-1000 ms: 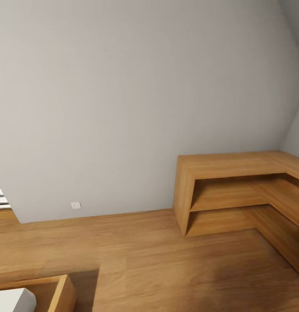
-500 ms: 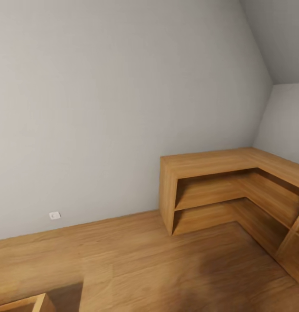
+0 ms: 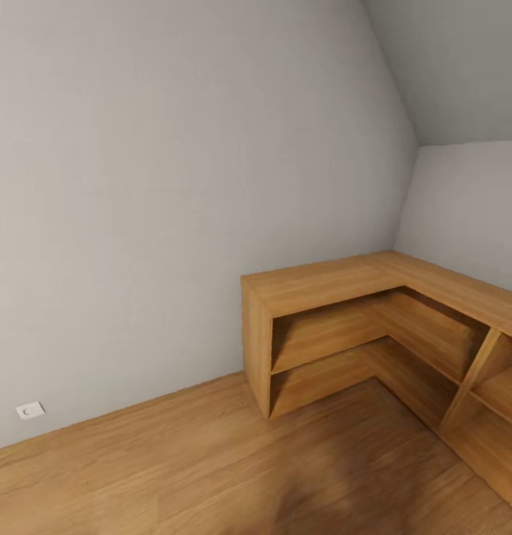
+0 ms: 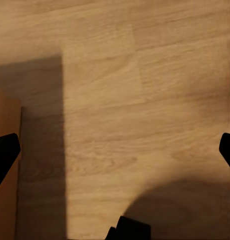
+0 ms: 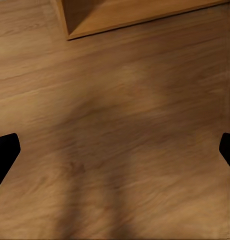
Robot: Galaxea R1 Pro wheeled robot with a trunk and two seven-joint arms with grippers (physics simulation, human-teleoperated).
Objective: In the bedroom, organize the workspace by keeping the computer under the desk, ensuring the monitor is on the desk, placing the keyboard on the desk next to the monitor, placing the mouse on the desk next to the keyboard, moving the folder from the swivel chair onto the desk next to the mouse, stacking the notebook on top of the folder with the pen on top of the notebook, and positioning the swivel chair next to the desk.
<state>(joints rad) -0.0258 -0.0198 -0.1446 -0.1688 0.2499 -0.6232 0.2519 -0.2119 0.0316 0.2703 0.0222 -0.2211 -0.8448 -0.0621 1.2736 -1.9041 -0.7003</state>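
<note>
None of the task's things are in these views. In the left wrist view my left gripper (image 4: pixel 115 150) hangs open over bare wooden floor (image 4: pixel 145 100), its black fingertips (image 4: pixel 4 152) at the picture's two sides. My right gripper (image 5: pixel 115 150) is open too, with nothing between its fingertips (image 5: pixel 4 152), above wooden floor (image 5: pixel 120 125). The head view looks at a plain grey wall (image 3: pixel 174 186) and floor.
A low L-shaped wooden shelf unit (image 3: pixel 345 327) with open compartments fills the room corner at the right. A white wall socket (image 3: pixel 30 409) sits low on the wall at the left. An edge of wooden furniture (image 4: pixel 4 165) lies beside the left gripper; the shelf's base (image 5: pixel 125 15) lies ahead of the right one.
The head camera has swung to the right: the shelf unit and wall socket shifted left in the picture, and the wooden box at the lower left has left the view.
</note>
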